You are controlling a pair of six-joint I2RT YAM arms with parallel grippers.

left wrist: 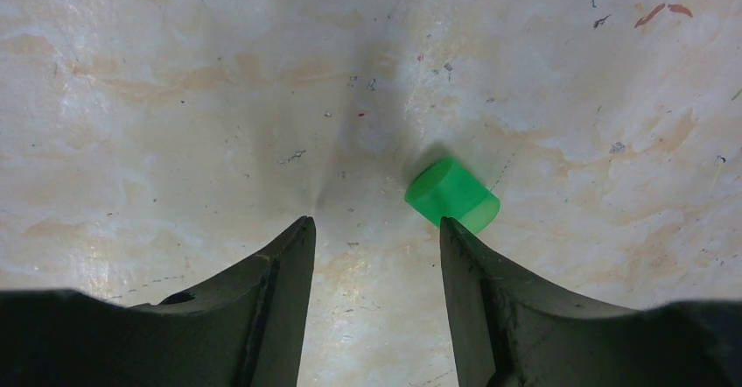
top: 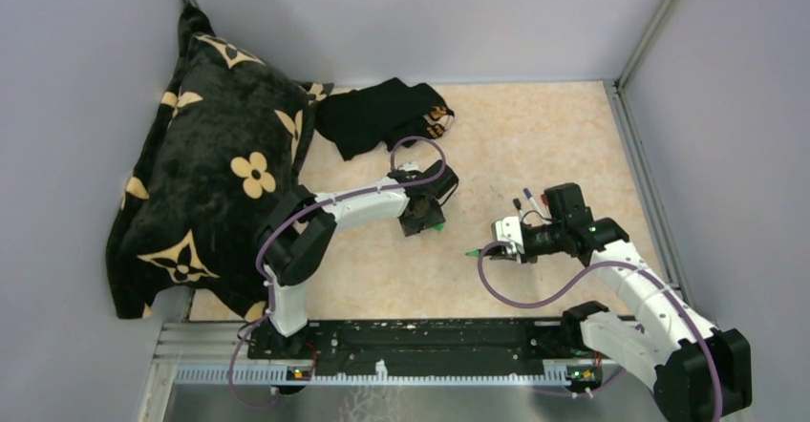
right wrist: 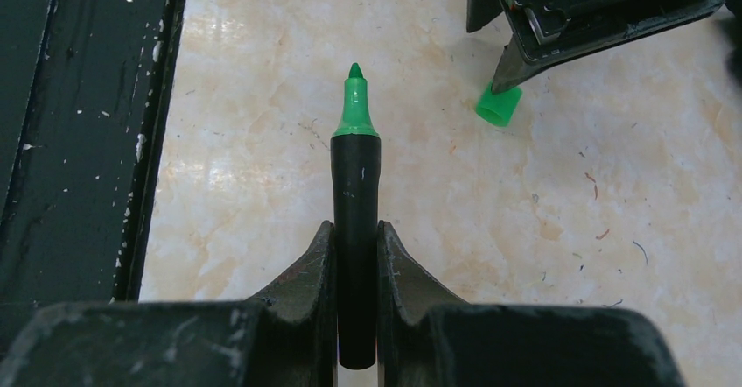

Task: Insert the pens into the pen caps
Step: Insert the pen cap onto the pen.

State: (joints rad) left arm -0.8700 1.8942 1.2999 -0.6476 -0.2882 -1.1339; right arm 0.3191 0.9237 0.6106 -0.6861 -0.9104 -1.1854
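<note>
A green pen cap (left wrist: 452, 194) lies on its side on the table, just past the tip of my left gripper's right finger and outside the gap. My left gripper (left wrist: 376, 229) hangs low over the table, open, with only bare table between its fingers. From above, the cap (top: 438, 224) shows at that gripper's (top: 423, 220) edge. My right gripper (right wrist: 356, 229) is shut on a thick black-barrelled pen (right wrist: 355, 186). Its green tip (right wrist: 354, 98) points toward the cap (right wrist: 499, 105), a short way off. Two thin white pens (top: 519, 203) lie behind the right gripper (top: 497, 242).
A big black pillow with cream flowers (top: 220, 174) fills the left side. A black cloth (top: 382, 116) lies at the back middle. Grey walls close the table on three sides. The black base rail (top: 420, 338) runs along the near edge.
</note>
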